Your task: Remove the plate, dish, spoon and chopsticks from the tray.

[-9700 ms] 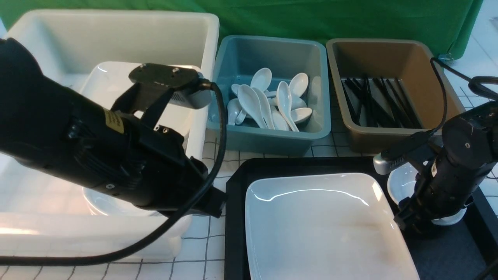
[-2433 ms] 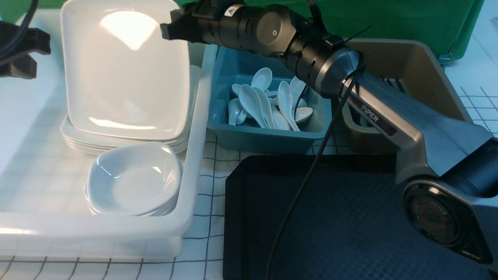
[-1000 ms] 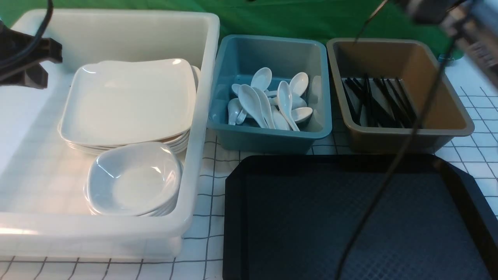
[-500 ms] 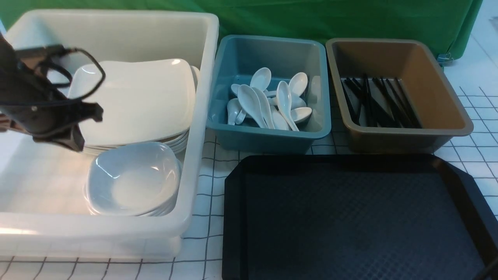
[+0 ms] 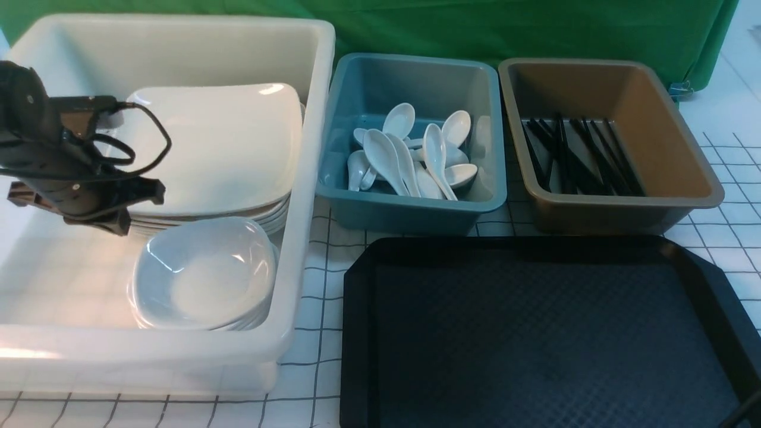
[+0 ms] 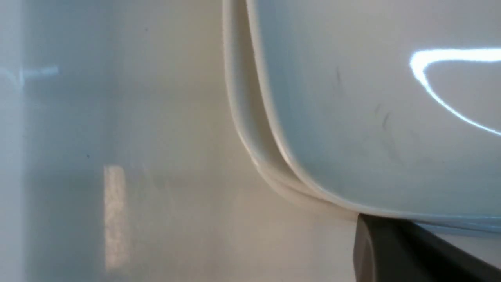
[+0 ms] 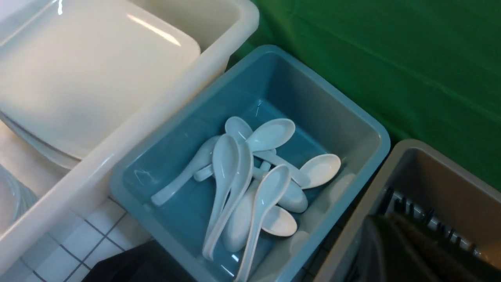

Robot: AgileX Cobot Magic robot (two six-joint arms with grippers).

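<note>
**Tray Stands Bare as Tableware Sits Sorted in Three Tubs**

The left claw (image 5: 98,223), jaws together and gripping nothing, hangs inside the white tub (image 5: 178,35) at the near left edge of a stack of plates. The top plate (image 5: 220,145) lies just beyond and to the right of that claw, its far side raised slightly above the stack; in the left wrist view the rim of the plate (image 6: 372,117) sits directly over a dark claw finger (image 6: 391,250), though whether the two touch cannot be told. A stack of small white bowls (image 5: 205,273) rests in the same tub, just right of the claw and nearer the robot.

Further right of the left claw, the blue tub (image 5: 410,214) holds a heap of white spoons (image 5: 416,157), and the brown tub (image 5: 618,208) beyond it holds black chopsticks (image 5: 576,157). The black tray (image 5: 535,333) lies on the gridded counter (image 5: 324,309) in front of those two tubs, well to the right of the left claw, with nothing on its textured surface.

The right claw is closed and out of the front view; its wrist camera looks down on the spoons (image 7: 250,184) in the blue tub (image 7: 344,117).
</note>
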